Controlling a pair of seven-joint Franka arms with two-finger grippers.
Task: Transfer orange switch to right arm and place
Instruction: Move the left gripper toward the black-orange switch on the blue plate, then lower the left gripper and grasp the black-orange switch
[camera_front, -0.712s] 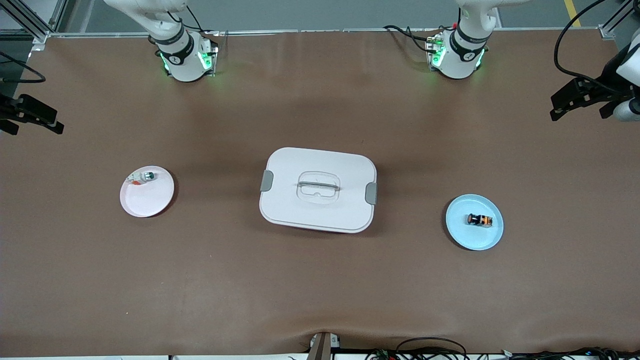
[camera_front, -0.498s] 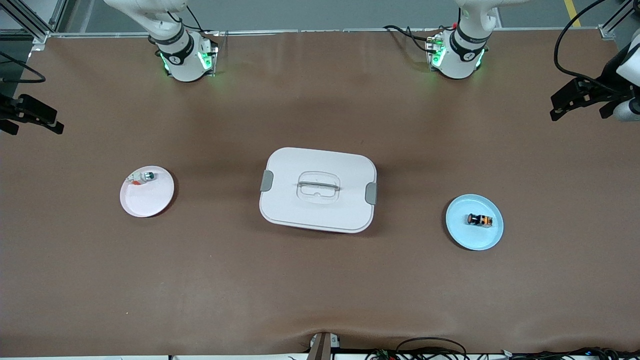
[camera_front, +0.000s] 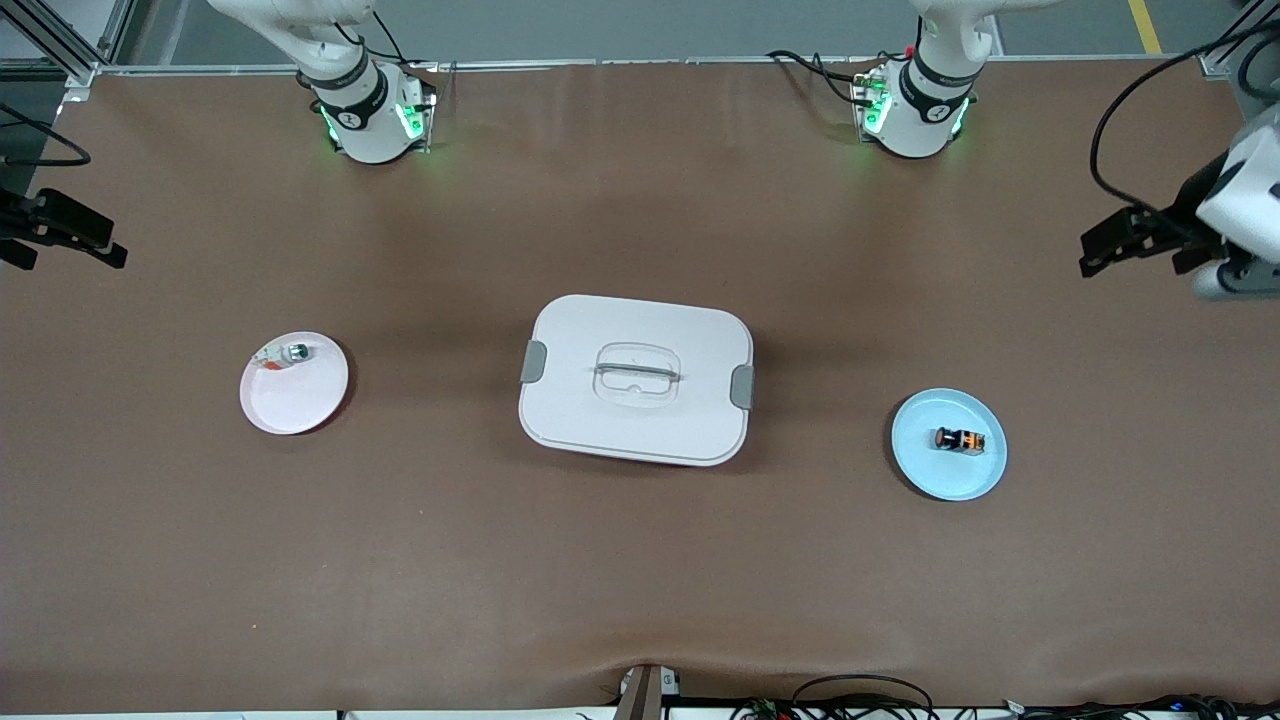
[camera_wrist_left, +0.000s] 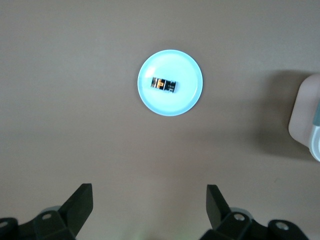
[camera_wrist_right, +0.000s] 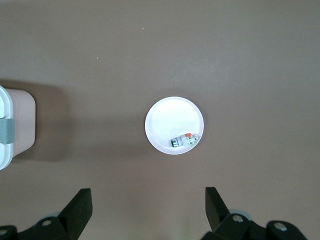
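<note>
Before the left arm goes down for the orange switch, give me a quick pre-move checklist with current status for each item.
1. Left gripper open and empty: ok, fingers spread wide.
2. Orange switch in place: ok, it lies on its side on the blue plate, toward the left arm's end of the table.
3. Left gripper lined up over the switch: not ok, it is high over bare table with the plate off to one side.
4. Right gripper open, ready to receive: ok, waiting over the right arm's end of the table.
5. White plate: not ok, a small whitish part sits at its rim.
6. Lidded white box at table centre: ok, closed.
</note>
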